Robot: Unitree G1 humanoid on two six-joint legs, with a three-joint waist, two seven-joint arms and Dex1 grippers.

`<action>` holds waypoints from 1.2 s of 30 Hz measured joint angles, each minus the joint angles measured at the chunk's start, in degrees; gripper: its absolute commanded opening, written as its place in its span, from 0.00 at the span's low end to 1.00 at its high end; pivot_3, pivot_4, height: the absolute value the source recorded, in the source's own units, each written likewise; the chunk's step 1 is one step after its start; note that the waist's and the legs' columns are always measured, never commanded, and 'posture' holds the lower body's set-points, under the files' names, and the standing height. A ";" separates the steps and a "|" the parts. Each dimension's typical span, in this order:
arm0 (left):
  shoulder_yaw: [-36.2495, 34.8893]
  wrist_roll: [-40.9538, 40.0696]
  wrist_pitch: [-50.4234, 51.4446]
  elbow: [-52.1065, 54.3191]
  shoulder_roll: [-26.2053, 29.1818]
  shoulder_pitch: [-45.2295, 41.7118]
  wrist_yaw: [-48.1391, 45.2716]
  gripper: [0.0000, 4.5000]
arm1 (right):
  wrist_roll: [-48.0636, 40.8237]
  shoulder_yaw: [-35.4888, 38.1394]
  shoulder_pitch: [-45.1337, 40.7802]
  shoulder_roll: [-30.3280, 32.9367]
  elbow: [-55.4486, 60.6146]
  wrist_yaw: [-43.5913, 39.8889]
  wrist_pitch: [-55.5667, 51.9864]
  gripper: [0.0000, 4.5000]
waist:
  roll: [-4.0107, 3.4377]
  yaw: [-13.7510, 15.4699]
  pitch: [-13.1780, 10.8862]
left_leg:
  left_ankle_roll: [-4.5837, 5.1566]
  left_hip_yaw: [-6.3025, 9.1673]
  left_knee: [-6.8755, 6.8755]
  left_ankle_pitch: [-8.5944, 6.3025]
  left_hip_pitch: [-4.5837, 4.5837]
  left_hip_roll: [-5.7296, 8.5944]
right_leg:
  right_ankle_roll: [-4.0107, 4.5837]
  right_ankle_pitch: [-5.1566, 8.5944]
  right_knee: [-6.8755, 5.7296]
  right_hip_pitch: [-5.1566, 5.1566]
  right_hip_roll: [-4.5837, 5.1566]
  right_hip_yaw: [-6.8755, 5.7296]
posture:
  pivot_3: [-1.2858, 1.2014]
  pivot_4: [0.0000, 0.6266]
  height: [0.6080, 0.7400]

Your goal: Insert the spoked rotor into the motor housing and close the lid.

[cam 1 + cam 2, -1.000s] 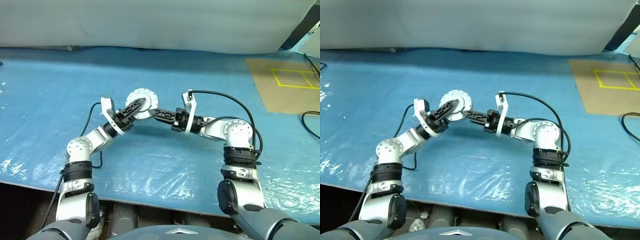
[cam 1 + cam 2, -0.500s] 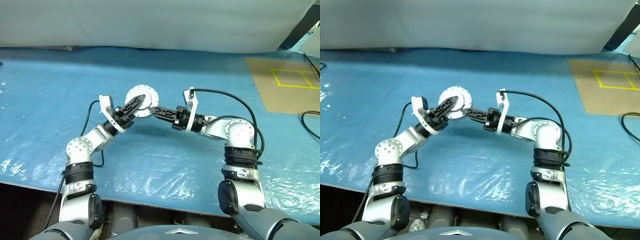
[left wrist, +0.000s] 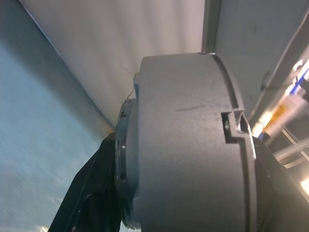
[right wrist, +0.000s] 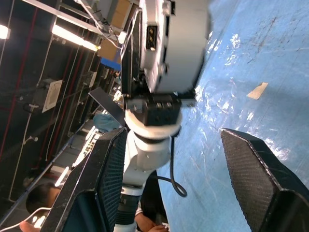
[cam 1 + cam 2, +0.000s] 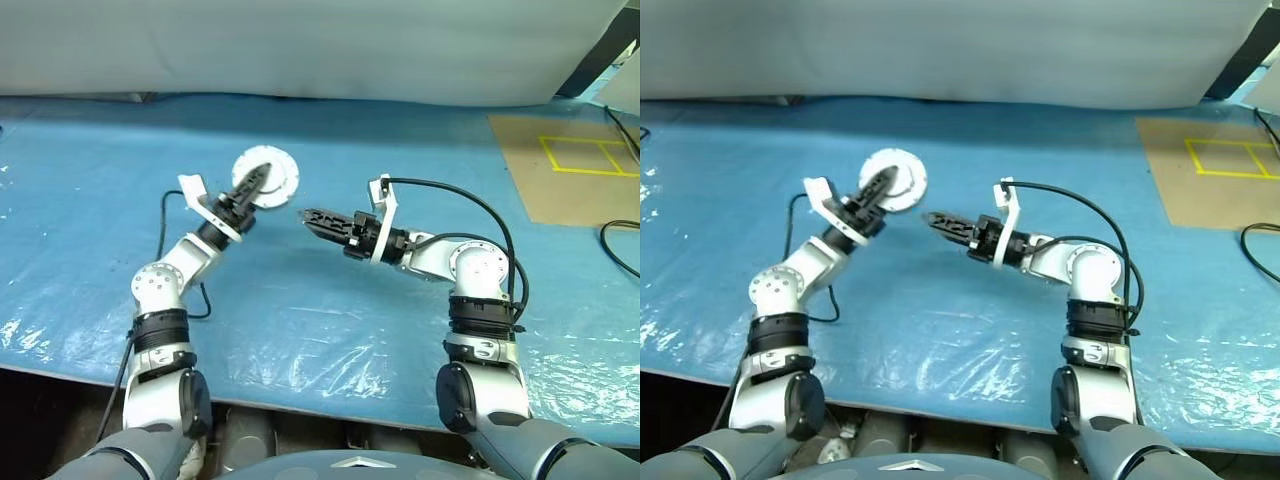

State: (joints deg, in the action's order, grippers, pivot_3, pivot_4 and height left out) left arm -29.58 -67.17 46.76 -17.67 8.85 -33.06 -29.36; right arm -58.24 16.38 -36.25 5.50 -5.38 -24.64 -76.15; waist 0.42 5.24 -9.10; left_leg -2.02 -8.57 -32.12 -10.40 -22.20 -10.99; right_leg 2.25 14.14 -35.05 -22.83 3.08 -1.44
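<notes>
the left gripper (image 5: 250, 186) is clamped on the housing (image 5: 266, 177), a round silver metal piece with a flanged rim, and holds it clear of the table (image 5: 90, 210) with its flat face turned up toward the head camera. one black finger crosses that face. in the left wrist view the housing (image 3: 188, 145) is a thick grey cylinder seen edge-on, with a small notch in its rim and a black finger (image 3: 89, 193) pressed against its side.

the right gripper (image 5: 312, 218) sits at about four o'clock from the housing, close by but apart from it, pointing across toward the left arm. its jaws stand wide with nothing between them; in the right wrist view the two ribbed pads (image 4: 108, 179) are well apart, and the housing (image 4: 176, 43) and the left wrist show through the gap.

the table is covered in a blue plastic sheet (image 5: 330, 340) that glares in places. a brown board (image 5: 570, 170) with yellow tape lines lies at about two o'clock from the right gripper, well away, near the table's far right corner. a black cable (image 5: 470, 205) loops up over the right forearm. whether the rotor is inside the housing, i cannot tell from these views.
</notes>
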 measured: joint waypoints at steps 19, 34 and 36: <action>-1.51 22.47 -22.05 -9.56 7.77 6.45 9.22 0.66 | 3.58 -4.02 1.39 3.87 0.00 -2.01 4.93 0.73 | 0.05 0.49 -0.01 | 0.01 0.05 -0.14 0.00 -0.15 0.05 | -0.14 -0.08 0.10 0.17 0.08 -0.17 | 0.52 0.24 1.00; -3.82 29.47 -31.04 -14.64 13.16 6.66 14.41 0.99 | 5.58 -6.55 3.31 3.62 -0.02 -2.86 7.81 0.73 | 0.04 0.03 0.00 | 0.00 0.05 -0.06 0.00 0.33 -0.01 | -0.12 -0.07 0.15 0.49 0.08 -0.10 | 0.52 0.24 1.00; -4.48 31.25 -34.10 -14.99 14.64 7.47 15.55 0.99 | 5.98 -7.17 3.31 3.55 -0.02 -3.32 8.47 0.73 | 0.04 0.19 0.00 | 0.00 0.05 -0.06 0.00 0.29 -0.02 | -0.13 -0.07 0.19 0.49 0.09 -0.12 | 0.52 0.24 1.00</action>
State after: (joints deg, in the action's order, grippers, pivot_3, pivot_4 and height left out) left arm -34.05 -35.92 12.66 -32.66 23.49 -25.59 -13.81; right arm -52.26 9.21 -32.94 9.06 -5.40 -27.96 -67.68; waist 0.46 5.43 -9.11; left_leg -2.02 -8.52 -32.19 -10.40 -21.91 -11.00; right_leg 2.13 14.07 -34.86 -22.34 3.17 -1.56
